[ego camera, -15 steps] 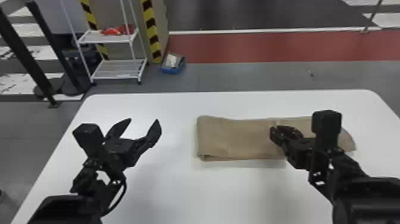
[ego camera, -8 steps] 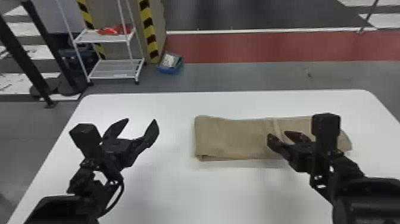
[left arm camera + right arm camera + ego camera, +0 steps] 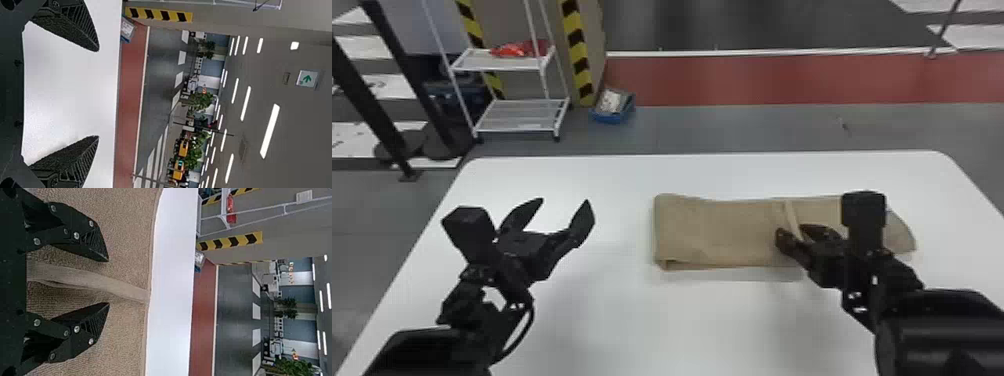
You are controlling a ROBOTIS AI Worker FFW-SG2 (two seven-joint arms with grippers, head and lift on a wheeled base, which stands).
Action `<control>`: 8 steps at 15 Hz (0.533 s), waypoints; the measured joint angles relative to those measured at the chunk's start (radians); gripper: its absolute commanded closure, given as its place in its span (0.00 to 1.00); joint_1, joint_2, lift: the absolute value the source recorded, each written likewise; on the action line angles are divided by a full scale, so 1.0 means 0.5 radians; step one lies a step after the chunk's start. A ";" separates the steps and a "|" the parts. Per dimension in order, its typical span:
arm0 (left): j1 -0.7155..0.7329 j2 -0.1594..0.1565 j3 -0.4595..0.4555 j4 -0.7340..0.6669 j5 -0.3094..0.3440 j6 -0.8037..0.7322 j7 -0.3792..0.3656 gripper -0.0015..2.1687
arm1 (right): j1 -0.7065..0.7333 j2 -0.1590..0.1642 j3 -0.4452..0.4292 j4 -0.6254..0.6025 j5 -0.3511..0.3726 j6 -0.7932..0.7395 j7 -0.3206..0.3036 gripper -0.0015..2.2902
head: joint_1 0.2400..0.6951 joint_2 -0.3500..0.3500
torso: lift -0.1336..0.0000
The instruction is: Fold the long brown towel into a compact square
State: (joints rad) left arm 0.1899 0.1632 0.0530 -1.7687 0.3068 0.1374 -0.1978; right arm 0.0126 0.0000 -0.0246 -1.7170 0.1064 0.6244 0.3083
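The brown towel [image 3: 722,232] lies flat on the white table as a wide folded strip, its rounded left end showing a fold. A paler raised band [image 3: 792,220] crosses it right of its middle. Over that band my right gripper [image 3: 792,230] stands open, part of the towel hidden under its arm. In the right wrist view the band [image 3: 105,284] runs between the spread fingers of my right gripper [image 3: 107,282], with towel [image 3: 125,344] on both sides. Left of the towel my left gripper [image 3: 564,201] is parked, open and holding nothing; the left wrist view shows my left gripper [image 3: 97,93] above bare tabletop.
The white table [image 3: 612,310] has its far edge a short way behind the towel. Beyond it on the floor stand a white shelf rack [image 3: 517,117], a blue box [image 3: 613,107] and black posts [image 3: 397,100] at the left.
My right gripper's fingers have spread apart, and the pale band now shows more plainly between them. The whole head view has shifted slightly; the left gripper keeps its open pose.
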 measured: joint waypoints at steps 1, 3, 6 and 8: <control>0.000 0.001 0.001 0.000 0.000 0.000 0.000 0.04 | -0.007 0.000 0.002 0.014 0.000 -0.003 0.000 0.33 | 1.00 0.58 | 0.07; 0.001 0.002 -0.001 0.000 0.000 0.000 0.001 0.04 | -0.009 0.000 0.008 0.019 -0.002 -0.004 0.000 0.36 | 1.00 0.58 | 0.07; 0.001 0.002 -0.004 0.000 0.000 0.000 0.003 0.04 | -0.005 0.000 0.008 0.017 -0.004 -0.005 0.000 0.36 | 1.00 0.58 | 0.07; 0.001 0.002 -0.004 0.002 0.000 0.000 0.003 0.04 | -0.004 0.000 0.008 0.015 -0.004 -0.005 0.000 0.36 | 1.00 0.58 | 0.07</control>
State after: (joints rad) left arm 0.1902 0.1641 0.0508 -1.7677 0.3068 0.1374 -0.1963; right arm 0.0106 0.0000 -0.0206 -1.7094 0.1043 0.6221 0.3083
